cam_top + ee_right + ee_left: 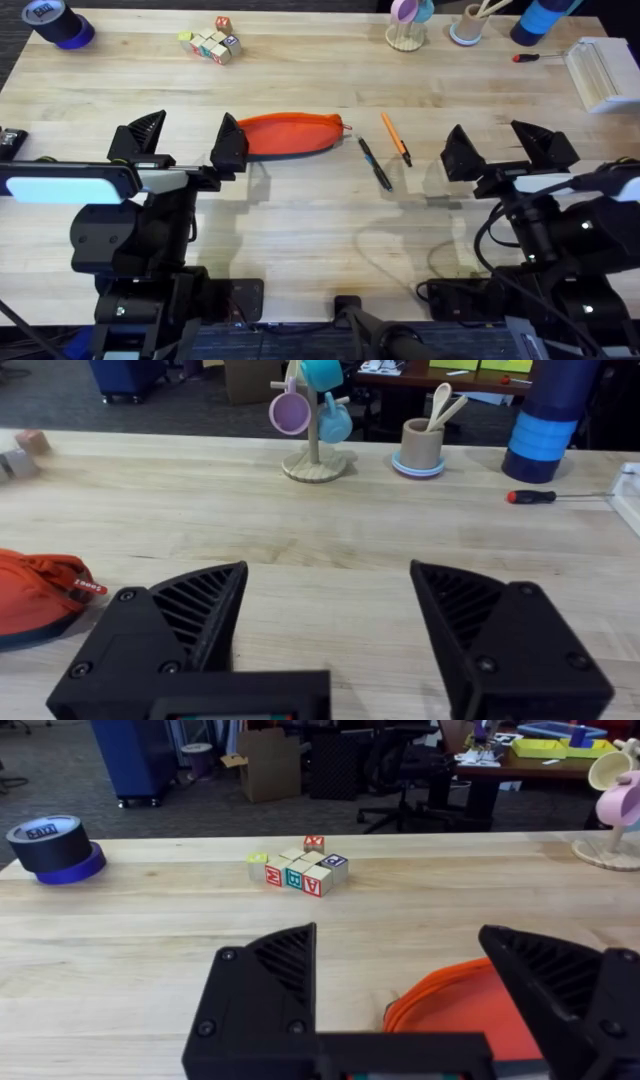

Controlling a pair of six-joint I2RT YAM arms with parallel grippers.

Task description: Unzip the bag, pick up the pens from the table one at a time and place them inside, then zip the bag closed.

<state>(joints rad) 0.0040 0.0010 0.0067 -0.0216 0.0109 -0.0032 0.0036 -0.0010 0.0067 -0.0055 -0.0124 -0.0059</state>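
from overhead you see the orange pencil pouch (290,134) lying flat on the wooden table (320,230), its long side running across, zipper pull end toward the pens. just beside that end lies the black pen (375,164), and next to it, a little farther right, the orange pen (395,138); both are angled and apart from each other. your left gripper (188,143) sits at the pouch's left end with its fingers spread wide, the nearer finger well above the fabric. your right gripper (508,148) is to the right of the pens, also spread, holding nothing. a red-handled screwdriver (528,57) lies far back on the right.

in your left wrist view the left gripper (440,1000) is wide apart, with the pouch's orange end (460,1010) below and beyond its right finger. alphabet blocks (297,870) and a tape roll (50,847) sit beyond.

in your right wrist view the right gripper (330,630) is spread over bare table, and the pouch's end (35,595) lies off to one side. a mug tree (313,420) stands behind.
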